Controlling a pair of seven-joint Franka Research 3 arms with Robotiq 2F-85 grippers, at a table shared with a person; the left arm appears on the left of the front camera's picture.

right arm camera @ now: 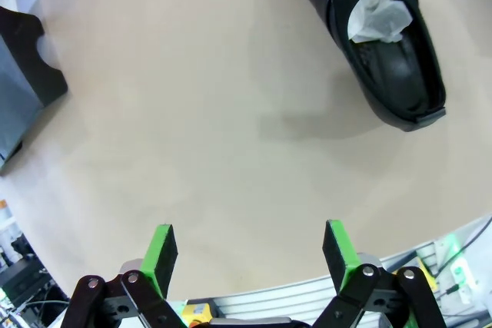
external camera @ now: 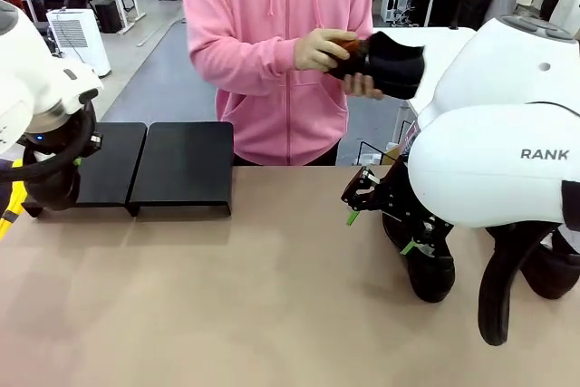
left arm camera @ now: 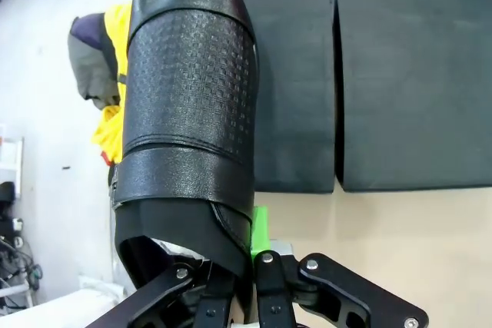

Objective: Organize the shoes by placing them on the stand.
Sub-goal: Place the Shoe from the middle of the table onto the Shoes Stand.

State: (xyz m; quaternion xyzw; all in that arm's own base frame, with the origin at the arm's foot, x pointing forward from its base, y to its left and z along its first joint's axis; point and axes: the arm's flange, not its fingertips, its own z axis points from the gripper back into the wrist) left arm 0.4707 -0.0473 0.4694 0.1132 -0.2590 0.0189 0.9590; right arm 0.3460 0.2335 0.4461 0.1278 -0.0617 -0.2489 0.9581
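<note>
Office furniture is seen behind a beige desk (external camera: 227,296) shared by two robot arms and a person (external camera: 272,43) in a pink hoodie, who is stood at its far edge. The stand (external camera: 181,165), made up of two matte-black platforms set side by side, is placed along the far edge towards the left corner, and both tops are left bare. The left gripper (left arm camera: 246,266) is clenched on the collar of a black textured shoe (left arm camera: 188,113), which is held with its toe pointed away from the gripper, near the desk's left edge and just beside the stand's outer platform. The right gripper (right arm camera: 250,255) is released, its green pads spread wide, and is held low over the desk near the right edge. A second shoe (right arm camera: 384,59), stuffed with white paper (right arm camera: 377,13), is laid on the desk with its opening up, close to that gripper. A third shoe (external camera: 385,62) is held above the far edge in the person's hands (external camera: 319,50), together with a small reddish-brown brush (external camera: 344,41).
</note>
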